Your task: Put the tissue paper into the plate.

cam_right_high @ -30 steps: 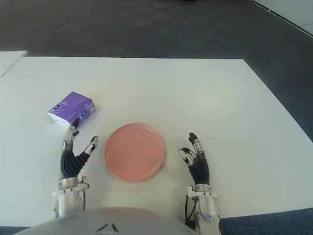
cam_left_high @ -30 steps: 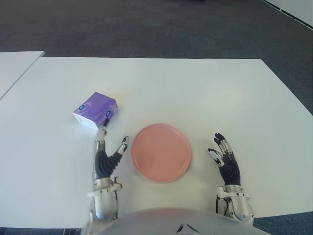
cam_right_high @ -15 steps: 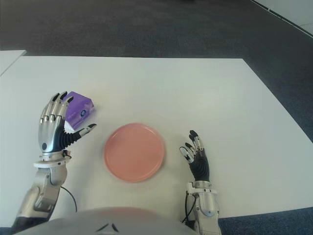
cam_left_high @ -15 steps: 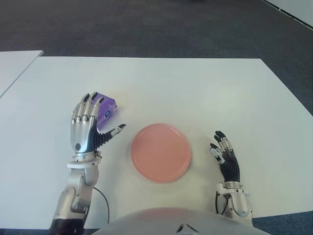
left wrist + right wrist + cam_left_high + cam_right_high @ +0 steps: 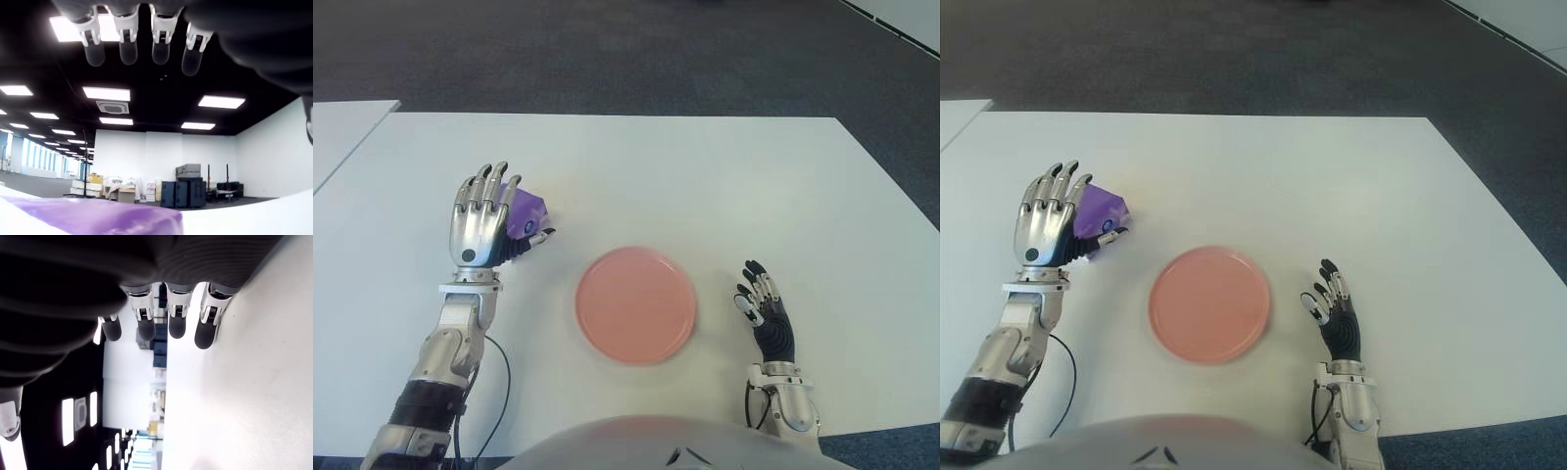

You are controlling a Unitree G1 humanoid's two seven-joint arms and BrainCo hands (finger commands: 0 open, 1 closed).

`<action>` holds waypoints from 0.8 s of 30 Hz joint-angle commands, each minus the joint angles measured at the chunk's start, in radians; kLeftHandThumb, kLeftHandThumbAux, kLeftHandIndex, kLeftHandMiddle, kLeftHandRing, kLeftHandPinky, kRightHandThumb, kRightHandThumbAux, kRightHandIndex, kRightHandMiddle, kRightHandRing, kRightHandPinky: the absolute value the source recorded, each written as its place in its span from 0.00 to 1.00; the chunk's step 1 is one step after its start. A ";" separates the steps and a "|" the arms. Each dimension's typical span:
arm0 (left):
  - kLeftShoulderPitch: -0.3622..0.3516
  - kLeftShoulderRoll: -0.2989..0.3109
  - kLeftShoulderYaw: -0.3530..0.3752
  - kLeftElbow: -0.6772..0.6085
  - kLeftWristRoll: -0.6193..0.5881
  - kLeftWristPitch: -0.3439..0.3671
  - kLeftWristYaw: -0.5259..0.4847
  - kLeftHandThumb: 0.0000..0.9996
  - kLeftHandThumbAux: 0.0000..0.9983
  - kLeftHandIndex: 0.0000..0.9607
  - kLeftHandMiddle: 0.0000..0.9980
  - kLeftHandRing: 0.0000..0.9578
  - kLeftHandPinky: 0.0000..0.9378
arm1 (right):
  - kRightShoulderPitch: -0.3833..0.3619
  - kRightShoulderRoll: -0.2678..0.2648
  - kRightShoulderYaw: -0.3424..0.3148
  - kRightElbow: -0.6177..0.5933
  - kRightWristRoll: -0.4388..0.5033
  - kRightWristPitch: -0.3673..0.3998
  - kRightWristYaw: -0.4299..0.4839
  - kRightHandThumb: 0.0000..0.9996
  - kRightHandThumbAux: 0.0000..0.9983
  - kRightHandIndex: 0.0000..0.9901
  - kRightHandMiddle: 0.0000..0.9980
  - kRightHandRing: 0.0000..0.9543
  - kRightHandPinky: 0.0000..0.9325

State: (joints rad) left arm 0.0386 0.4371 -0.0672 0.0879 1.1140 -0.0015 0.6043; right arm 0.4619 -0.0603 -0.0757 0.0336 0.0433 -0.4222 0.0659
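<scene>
The left hand (image 5: 481, 228) is raised, fingers spread, grasping nothing, above the purple rectangular tissue pack (image 5: 525, 217), whose long axis seems mostly hidden.

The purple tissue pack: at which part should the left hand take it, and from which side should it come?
Probably across its two long sides, from above. The purple tissue pack lies tilted on the table, partly behind the open left hand raised over it, left of the pink plate.

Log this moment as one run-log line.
left robot hand: open over tissue pack | pink plate: empty | right robot hand: open beside plate
</scene>
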 commanded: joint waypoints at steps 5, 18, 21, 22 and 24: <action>-0.071 0.023 -0.075 0.092 0.008 0.068 -0.038 0.25 0.32 0.09 0.01 0.00 0.02 | 0.027 0.008 -0.011 0.061 0.015 0.054 0.004 0.12 0.49 0.00 0.00 0.00 0.00; -0.164 0.026 -0.143 0.198 -0.021 0.124 -0.053 0.25 0.32 0.05 0.00 0.00 0.01 | 0.023 0.008 -0.021 0.065 0.024 0.049 0.017 0.12 0.47 0.00 0.00 0.00 0.00; -0.188 0.023 -0.153 0.233 -0.037 0.134 -0.060 0.25 0.31 0.04 0.00 0.00 0.01 | 0.021 0.010 -0.023 0.065 0.032 0.051 0.019 0.13 0.48 0.00 0.00 0.00 0.00; -0.193 0.023 -0.156 0.240 -0.041 0.137 -0.060 0.25 0.31 0.04 0.00 0.00 0.01 | 0.021 0.010 -0.023 0.065 0.034 0.052 0.020 0.13 0.48 0.00 0.00 0.00 0.00; -0.204 0.022 -0.162 0.256 -0.049 0.142 -0.058 0.24 0.31 0.03 0.00 0.00 0.01 | 0.020 0.010 -0.024 0.066 0.037 0.052 0.021 0.13 0.48 0.00 0.00 0.00 0.00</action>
State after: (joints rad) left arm -0.1489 0.4567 -0.2142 0.3079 1.0792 0.1298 0.5628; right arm 0.4565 -0.0586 -0.0953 0.0414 0.0660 -0.4283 0.0842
